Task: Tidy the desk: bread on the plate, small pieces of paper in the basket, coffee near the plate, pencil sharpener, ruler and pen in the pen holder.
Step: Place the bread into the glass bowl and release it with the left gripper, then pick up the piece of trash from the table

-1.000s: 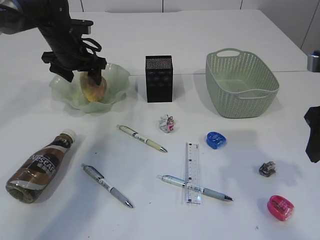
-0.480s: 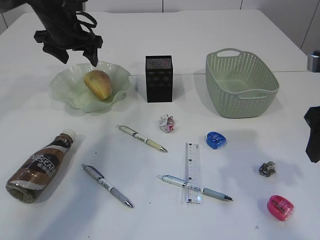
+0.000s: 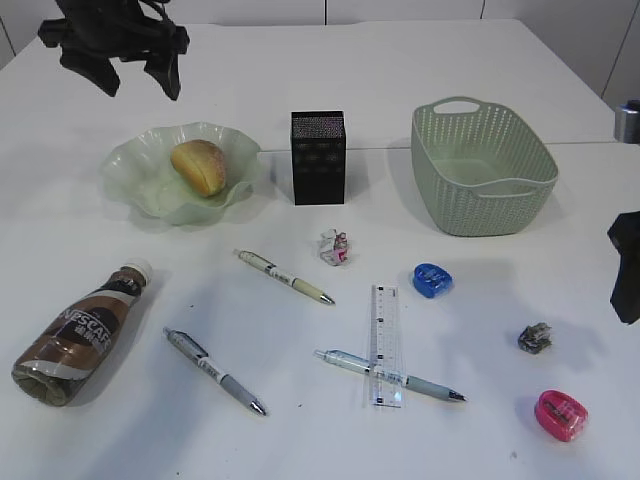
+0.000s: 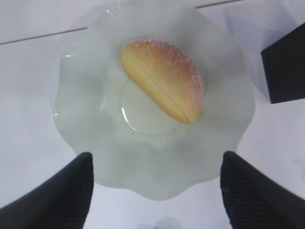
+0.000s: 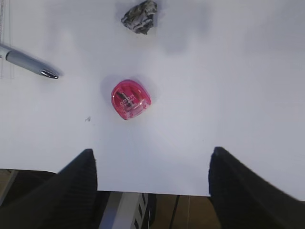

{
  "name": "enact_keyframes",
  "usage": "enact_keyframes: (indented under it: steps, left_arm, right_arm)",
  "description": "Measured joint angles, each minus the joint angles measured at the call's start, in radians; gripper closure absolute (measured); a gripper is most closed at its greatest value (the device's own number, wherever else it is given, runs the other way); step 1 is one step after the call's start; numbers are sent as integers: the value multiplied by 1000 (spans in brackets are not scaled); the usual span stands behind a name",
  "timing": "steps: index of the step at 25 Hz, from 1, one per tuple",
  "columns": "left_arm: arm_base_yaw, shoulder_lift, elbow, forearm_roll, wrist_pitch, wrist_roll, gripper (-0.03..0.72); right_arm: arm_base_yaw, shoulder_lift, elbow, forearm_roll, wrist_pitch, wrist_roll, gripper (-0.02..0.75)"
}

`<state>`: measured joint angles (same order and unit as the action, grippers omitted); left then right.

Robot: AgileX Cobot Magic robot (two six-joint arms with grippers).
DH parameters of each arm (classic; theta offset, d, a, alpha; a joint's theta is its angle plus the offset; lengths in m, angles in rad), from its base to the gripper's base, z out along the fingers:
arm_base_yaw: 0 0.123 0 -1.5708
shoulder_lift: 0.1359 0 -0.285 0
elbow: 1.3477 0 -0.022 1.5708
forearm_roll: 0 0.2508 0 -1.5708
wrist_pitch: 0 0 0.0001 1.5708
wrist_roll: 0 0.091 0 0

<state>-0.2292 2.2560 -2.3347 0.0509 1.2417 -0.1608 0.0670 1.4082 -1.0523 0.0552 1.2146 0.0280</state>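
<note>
Claw point(image 3: 135, 75) of the left arm has let go of the bread point(image 3: 199, 166) and risen; its jaws stand apart and empty, high at 11 o'clock from the plate point(image 3: 135, 170). The bread now lies alone in the plate, so this step looks done. The right claw point(image 5: 152, 191), jaws also apart and empty, hangs over the pink sharpener point(image 5: 130, 99), near the surface point(image 3: 450, 60) edge. Pens, ruler point(image 3: 386, 340), paper balls and coffee bottle point(image 3: 80, 330) are not yet moved.

pen holder point(image 4: 286, 67) cropped, ruler point(image 5: 4, 38) cut off
</note>
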Motion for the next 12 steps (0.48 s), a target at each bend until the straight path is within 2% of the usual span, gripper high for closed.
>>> enact_keyframes:
  steps: [6, 12]
  left_arm:
    - [16, -109, 0, -27, 7, 2, 123]
    - [63, -242, 7, -72, 14, 21, 169]
  right_arm:
    - [0, 0, 0, 0, 3, 0, 172]
    - [0, 0, 0, 2, 3, 0, 172]
